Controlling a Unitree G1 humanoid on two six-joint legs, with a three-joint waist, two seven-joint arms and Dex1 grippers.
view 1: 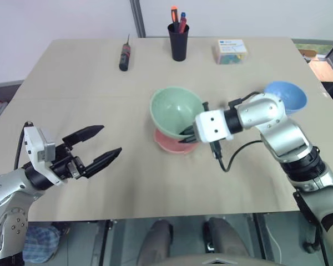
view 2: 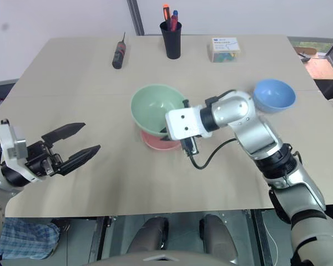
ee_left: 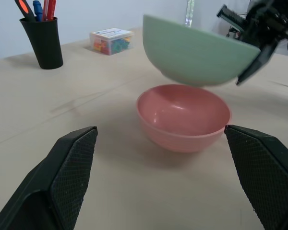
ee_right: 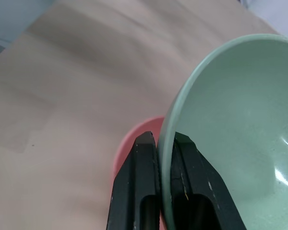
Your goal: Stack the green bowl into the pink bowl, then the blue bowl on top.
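A pale beige worktop [view 1: 100, 188] fills most of the head views, with a white wall behind it along the top of the frame and grey floor showing at the left edge. Along the worktop's far edge stand a dark screwdriver [view 1: 124, 57], a black pen cup [view 1: 178, 40] and a small clear box [view 1: 230, 51] of coloured bits.

At frame centre the pink bowl [view 1: 172, 143] rests on the worktop, largely hidden beneath the green bowl [view 1: 176, 111], which hangs tilted above it, clear of it in the left wrist view. The right claw [ee_right: 165, 143] is pinched shut on the green bowl's rim, one finger inside and one outside. The blue bowl [view 1: 288, 95] sits at the right, partly covered by the right arm.

At lower left the left claw [view 1: 102, 144] is spread wide and empty, above the worktop.
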